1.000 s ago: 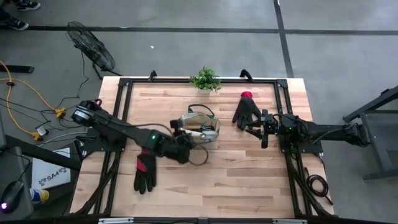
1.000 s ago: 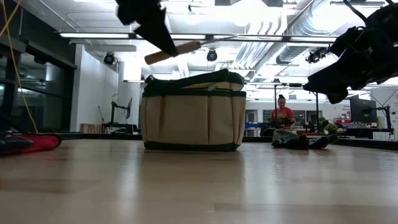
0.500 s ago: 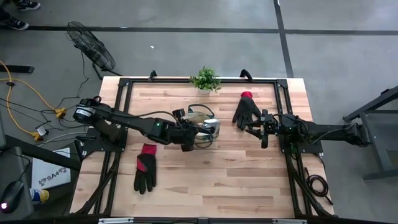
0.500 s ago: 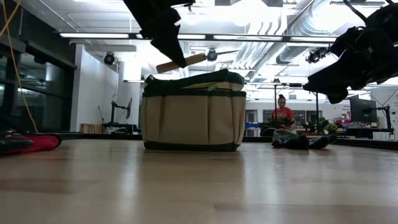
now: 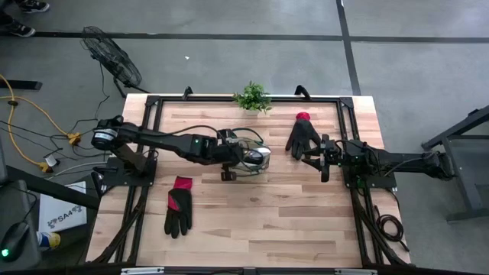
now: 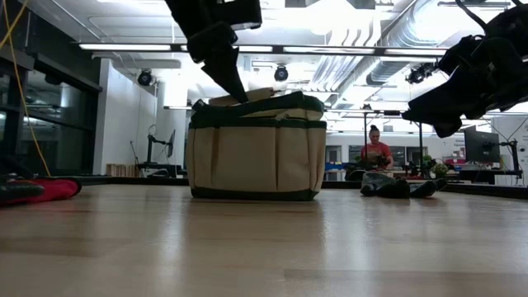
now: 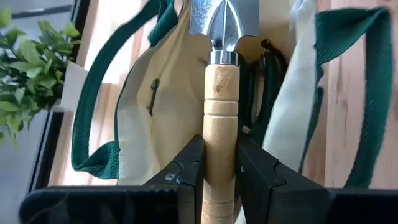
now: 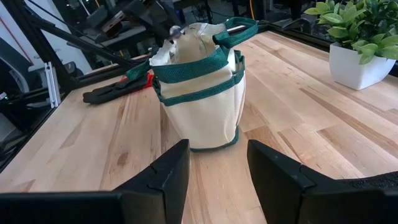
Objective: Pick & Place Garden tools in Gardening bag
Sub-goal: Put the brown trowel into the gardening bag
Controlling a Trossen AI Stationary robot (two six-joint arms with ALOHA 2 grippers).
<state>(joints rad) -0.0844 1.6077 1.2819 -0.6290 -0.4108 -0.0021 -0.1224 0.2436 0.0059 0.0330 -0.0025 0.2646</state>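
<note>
Left gripper clamped on trowel handle, blade ahead of fingers, over open gardening bag — not yet released. Two gloves on table, unbagged. Right gripper spread, empty, beside bag.

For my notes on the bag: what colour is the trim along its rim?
Dark green, on the cream gardening bag; the right wrist view shows it best.

trowel blade tip cut off
</note>
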